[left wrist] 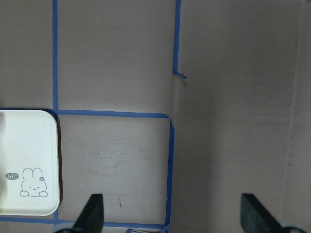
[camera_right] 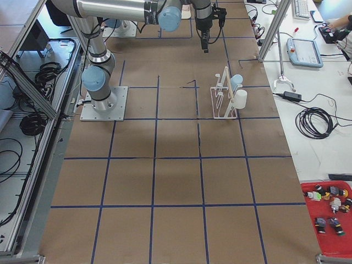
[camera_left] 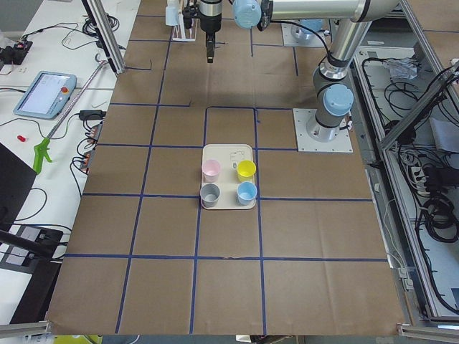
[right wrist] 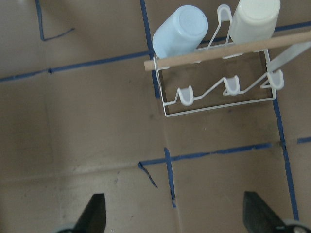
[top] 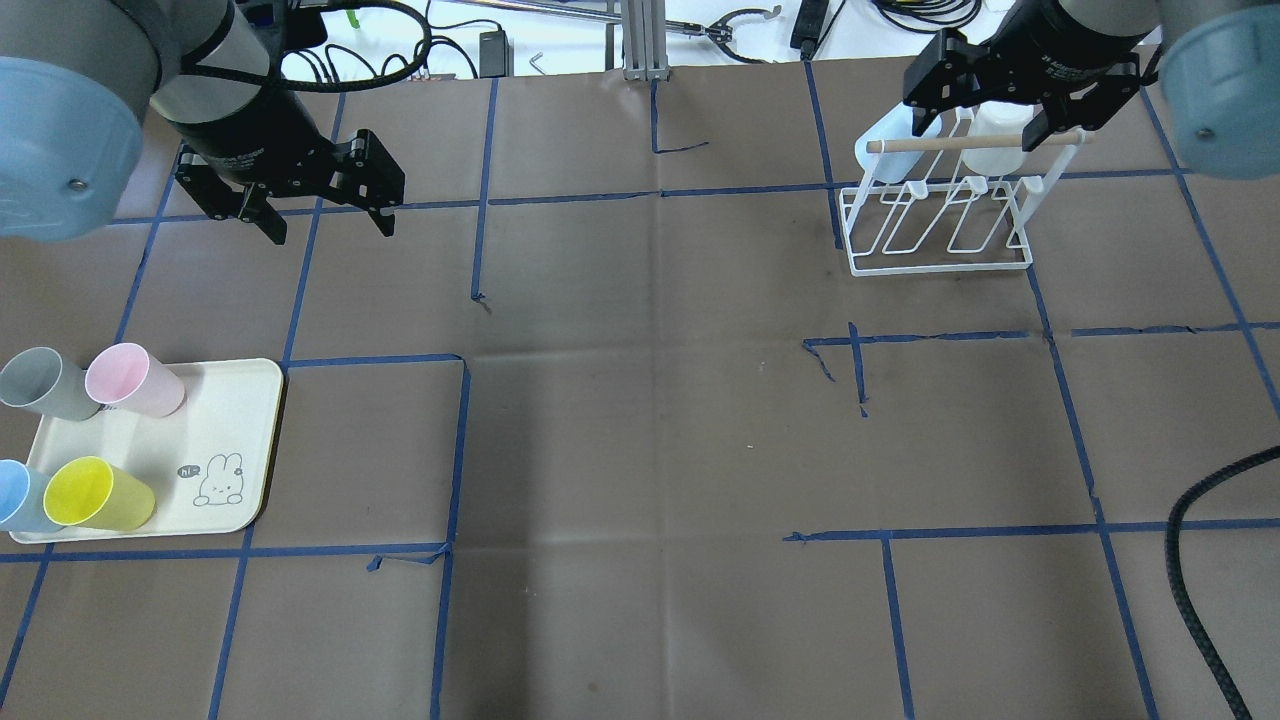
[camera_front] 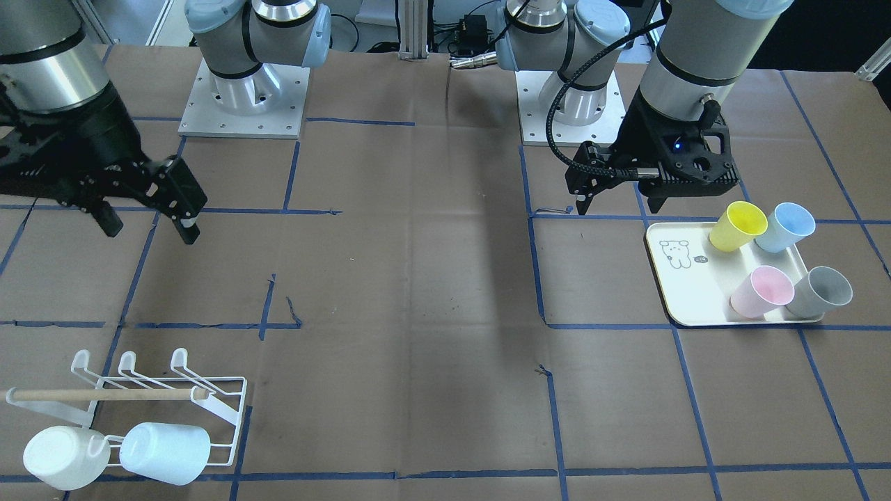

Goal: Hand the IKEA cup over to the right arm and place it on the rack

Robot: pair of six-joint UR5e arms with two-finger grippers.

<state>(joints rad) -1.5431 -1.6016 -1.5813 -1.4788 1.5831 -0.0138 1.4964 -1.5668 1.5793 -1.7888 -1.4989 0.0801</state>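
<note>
Several IKEA cups stand upright on the cream tray [camera_front: 686, 296]: yellow [camera_front: 738, 226], blue [camera_front: 785, 227], pink [camera_front: 762, 292] and grey [camera_front: 821, 292]. My left gripper [camera_front: 619, 206] hovers open and empty just behind the tray, near the yellow cup. The white wire rack [camera_front: 160, 390] with its wooden dowel stands far across the table and carries a pale blue cup [camera_front: 165, 452] and a white cup [camera_front: 66, 457]. My right gripper [camera_front: 150, 229] hangs open and empty above the table on the robot's side of the rack. Both wrist views show fingertips wide apart.
Brown paper with blue tape lines covers the table [top: 650, 430]. The two arm bases [camera_front: 243, 97] sit at the robot's edge. Cables and a metal post [top: 640, 40] lie beyond the far edge. A black cable [top: 1190, 560] hangs at the right.
</note>
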